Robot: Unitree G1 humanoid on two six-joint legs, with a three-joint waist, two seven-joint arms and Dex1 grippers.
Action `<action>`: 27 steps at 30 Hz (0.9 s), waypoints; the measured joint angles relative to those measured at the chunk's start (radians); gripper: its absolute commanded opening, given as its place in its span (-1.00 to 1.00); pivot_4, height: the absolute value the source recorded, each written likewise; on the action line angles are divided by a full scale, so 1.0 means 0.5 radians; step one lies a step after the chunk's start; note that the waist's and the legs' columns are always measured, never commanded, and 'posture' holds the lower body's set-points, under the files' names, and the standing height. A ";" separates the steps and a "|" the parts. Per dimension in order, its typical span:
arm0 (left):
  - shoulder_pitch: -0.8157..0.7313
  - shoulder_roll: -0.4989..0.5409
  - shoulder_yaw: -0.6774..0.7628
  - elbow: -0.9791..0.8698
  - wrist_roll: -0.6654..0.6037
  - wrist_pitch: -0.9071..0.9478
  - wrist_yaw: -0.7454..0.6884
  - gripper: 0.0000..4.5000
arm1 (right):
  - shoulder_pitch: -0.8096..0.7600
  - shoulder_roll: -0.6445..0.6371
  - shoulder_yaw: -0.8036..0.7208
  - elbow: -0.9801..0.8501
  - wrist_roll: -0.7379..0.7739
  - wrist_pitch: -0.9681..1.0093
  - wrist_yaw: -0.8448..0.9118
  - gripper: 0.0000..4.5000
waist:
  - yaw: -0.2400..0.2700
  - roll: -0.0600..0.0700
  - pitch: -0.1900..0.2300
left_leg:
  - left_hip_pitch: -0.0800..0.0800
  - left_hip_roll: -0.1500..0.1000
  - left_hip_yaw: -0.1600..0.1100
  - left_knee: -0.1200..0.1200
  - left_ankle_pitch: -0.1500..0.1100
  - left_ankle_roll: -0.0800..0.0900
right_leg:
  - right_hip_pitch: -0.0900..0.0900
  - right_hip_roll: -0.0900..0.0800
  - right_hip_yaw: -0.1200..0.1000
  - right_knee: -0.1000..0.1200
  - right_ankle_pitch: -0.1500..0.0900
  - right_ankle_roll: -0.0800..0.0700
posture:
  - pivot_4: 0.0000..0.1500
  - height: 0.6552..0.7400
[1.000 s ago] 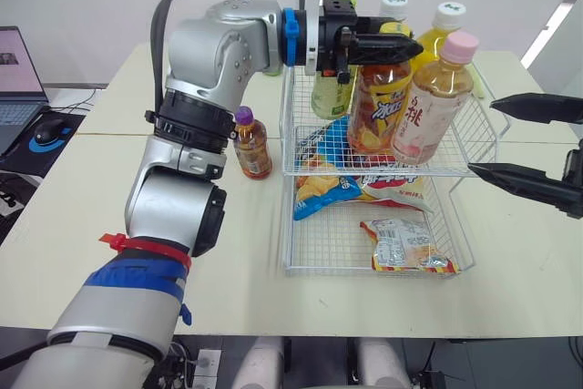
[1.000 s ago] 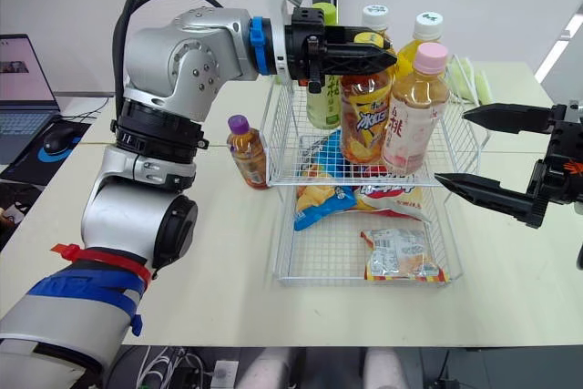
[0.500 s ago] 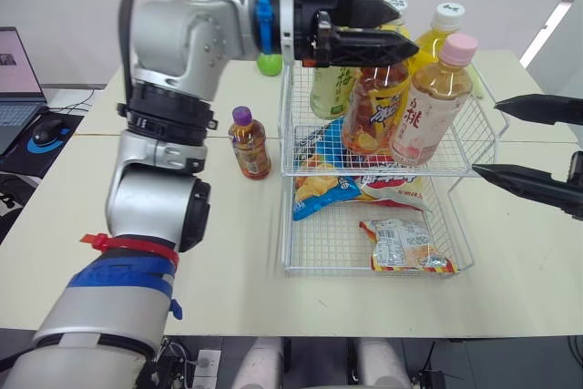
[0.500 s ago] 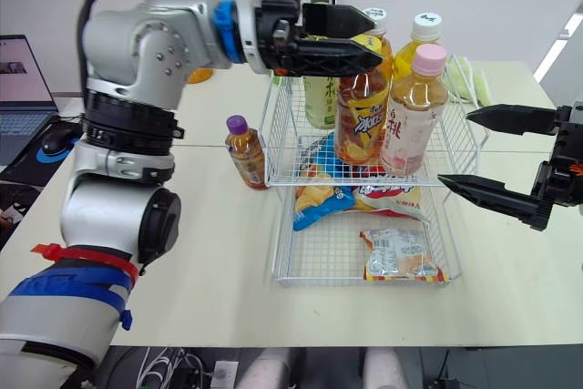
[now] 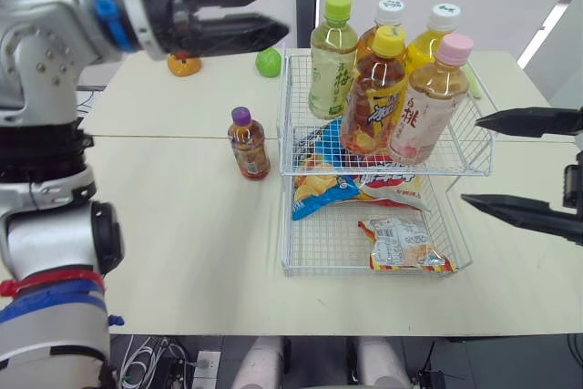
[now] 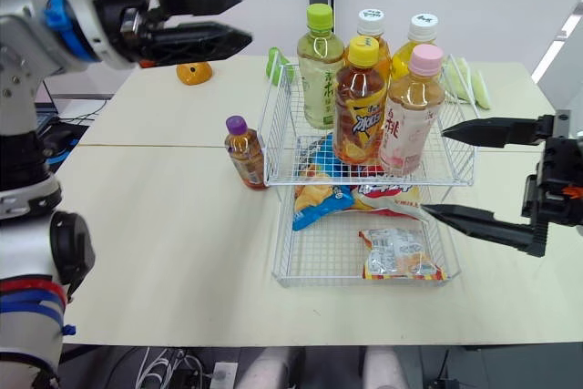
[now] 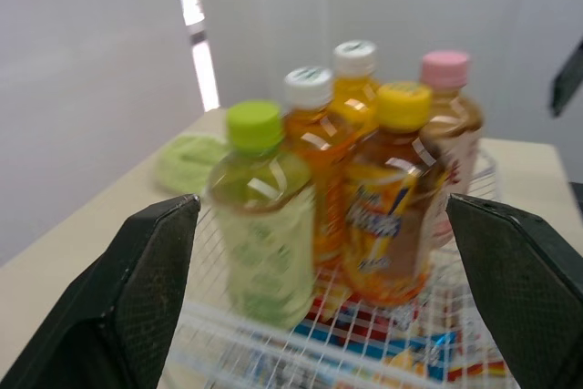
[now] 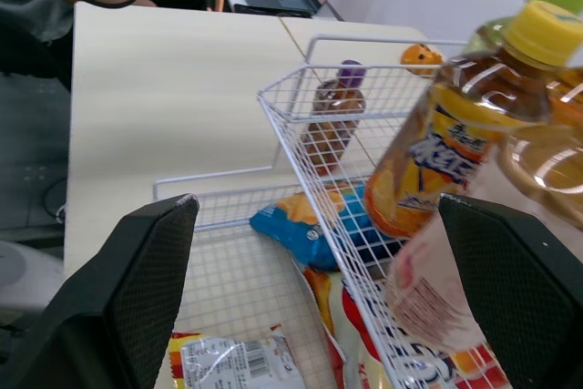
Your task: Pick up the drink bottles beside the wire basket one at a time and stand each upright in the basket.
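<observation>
The pale wooden surface [image 5: 182, 225] carries a white two-tier wire basket [image 5: 455, 170]. The left tool [image 5: 273, 8] hangs high above the surface, well to the left of the basket, with its two black fingers spread wide and nothing between them. The right tool [image 5: 472, 160] waits just beside the right wall of the basket, also wide open and empty.

Five tall plastic drink bottles [image 5: 373, 93] stand upright and close together in the upper tier. One small amber bottle with a purple cap [image 5: 249, 143] stands upright on the surface, just beside the left wall of the basket but not touching it – I judge it is the one not yet placed.

To do this step well, the left tool should come down with the fingers on both sides of the body of the small bottle, below the cap. It should come from the side away from the wire (the gap there looks narrow). The free place in the upper tier seems to be at the front left corner, so the bottle must go in straight and without a push against the neighbours.

The head views give the gap between the small bottle and the basket. The right wrist view looks at this bottle through the mesh, while the left wrist view faces the five standing bottles – useful for choosing the free corner.
</observation>
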State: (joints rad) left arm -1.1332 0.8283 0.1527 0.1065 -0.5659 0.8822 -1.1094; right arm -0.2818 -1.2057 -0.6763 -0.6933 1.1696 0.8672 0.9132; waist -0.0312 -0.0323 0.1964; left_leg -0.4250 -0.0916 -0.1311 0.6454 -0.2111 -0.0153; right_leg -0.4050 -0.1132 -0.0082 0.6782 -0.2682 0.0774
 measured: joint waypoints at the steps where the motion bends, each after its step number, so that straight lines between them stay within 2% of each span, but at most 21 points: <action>1: 0.040 0.013 0.027 -0.004 0.011 -0.007 0.039 0.99 | -0.015 0.015 0.035 -0.022 0.004 -0.019 -0.017 1.00 | 0.002 0.000 0.000 | 0.000 0.000 0.000 0.000 0.000 0.000 | 0.000 0.000 0.000 0.000 0.000 0.000 | 1.00 1.00; 4: 0.236 0.091 0.193 -0.054 0.099 -0.130 0.261 0.99 | -0.146 0.110 0.275 -0.078 0.005 -0.105 -0.162 1.00 | 0.002 0.000 0.000 | 0.000 -0.001 0.001 0.000 0.000 0.000 | 0.000 -0.002 0.001 0.000 0.000 0.000 | 1.00 1.00; 8: 0.484 0.156 0.329 -0.119 0.131 -0.179 0.383 0.99 | -0.210 0.187 0.446 -0.113 -0.002 -0.159 -0.279 1.00 | 0.007 0.000 0.000 | -0.001 -0.002 0.000 0.000 0.000 0.000 | 0.000 -0.003 0.000 -0.001 0.000 0.000 | 1.00 1.00; 13: 0.874 0.116 0.437 -0.245 0.098 -0.148 0.497 0.99 | -0.235 0.212 0.566 -0.119 -0.015 -0.181 -0.330 1.00 | 0.019 0.000 0.000 | -0.001 -0.003 -0.002 0.001 0.000 0.000 | 0.000 -0.004 -0.002 -0.001 0.000 0.000 | 1.00 1.00; 15: 1.026 0.028 0.474 -0.387 0.030 -0.103 0.554 0.99 | -0.232 0.214 0.571 -0.116 -0.018 -0.192 -0.330 1.00 | 0.023 0.000 0.000 | -0.001 -0.003 -0.001 0.000 0.000 0.000 | 0.001 -0.004 -0.001 -0.002 0.000 0.000 | 1.00 1.00; 19: 1.124 -0.186 0.469 -0.568 -0.059 -0.033 0.727 0.99 | -0.178 0.215 0.571 -0.090 -0.051 -0.212 -0.277 1.00 | 0.042 -0.001 -0.001 | -0.001 -0.002 -0.001 0.001 0.000 0.000 | 0.000 -0.004 -0.002 -0.001 0.000 -0.001 | 1.00 1.00; 24: 1.100 -0.588 0.287 -0.712 0.015 -0.052 1.165 0.99 | -0.161 0.214 0.551 -0.006 -0.125 -0.270 -0.155 1.00 | 0.064 -0.001 -0.002 | 0.000 -0.004 0.001 0.002 0.000 0.000 | 0.002 -0.004 -0.001 -0.001 0.001 0.000 | 1.00 1.00; 27: 1.082 -0.713 0.161 -0.696 0.120 -0.089 1.346 0.99 | -0.172 0.208 0.551 0.013 -0.140 -0.274 -0.129 1.00 | 0.060 -0.002 -0.001 | -0.001 -0.003 0.002 0.001 0.000 0.000 | 0.001 -0.004 0.000 -0.001 0.001 0.000 | 1.00 1.00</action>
State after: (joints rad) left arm -0.5920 0.4717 0.2334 -0.2414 -0.5059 0.8379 -0.4362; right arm -0.3680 -1.1015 -0.4009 -0.6869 1.0995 0.7303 0.8485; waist -0.0010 -0.0331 0.1957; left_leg -0.4252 -0.0931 -0.1301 0.6459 -0.2111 -0.0153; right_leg -0.4047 -0.1151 -0.0084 0.6779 -0.2678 0.0772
